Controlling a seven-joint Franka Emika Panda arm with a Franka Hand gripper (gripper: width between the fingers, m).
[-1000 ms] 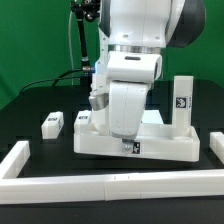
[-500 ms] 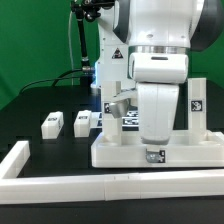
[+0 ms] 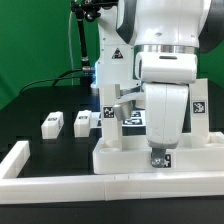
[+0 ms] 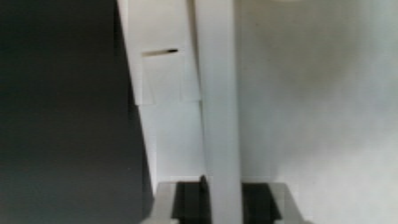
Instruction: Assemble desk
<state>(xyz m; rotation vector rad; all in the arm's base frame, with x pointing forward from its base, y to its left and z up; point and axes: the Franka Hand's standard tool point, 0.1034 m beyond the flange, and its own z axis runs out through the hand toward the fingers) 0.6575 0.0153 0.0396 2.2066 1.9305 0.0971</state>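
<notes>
The white desk top [image 3: 125, 150] lies on the black table with its raised rim up. My gripper [image 3: 159, 157] reaches down onto its front rim and is shut on that rim. In the wrist view the rim wall [image 4: 215, 100] runs between my gripper [image 4: 221, 202], with one dark finger [image 4: 189, 203] on each side. Two tagged square legs stand upright at the top's far corners, one [image 3: 112, 92] on the exterior view's left and one [image 3: 200, 104] on its right. Two loose legs [image 3: 52, 123] [image 3: 84, 122] lie on the table to the left.
A long white fence bar [image 3: 90, 186] runs along the table's front, and another [image 3: 16, 159] angles back at the exterior view's left. The arm's base and cables [image 3: 85, 45] stand behind the desk top, against a green backdrop.
My arm has moved toward the exterior view's right, and the desk top with its upright legs has slid that way with it. The two loose legs have stayed put.
</notes>
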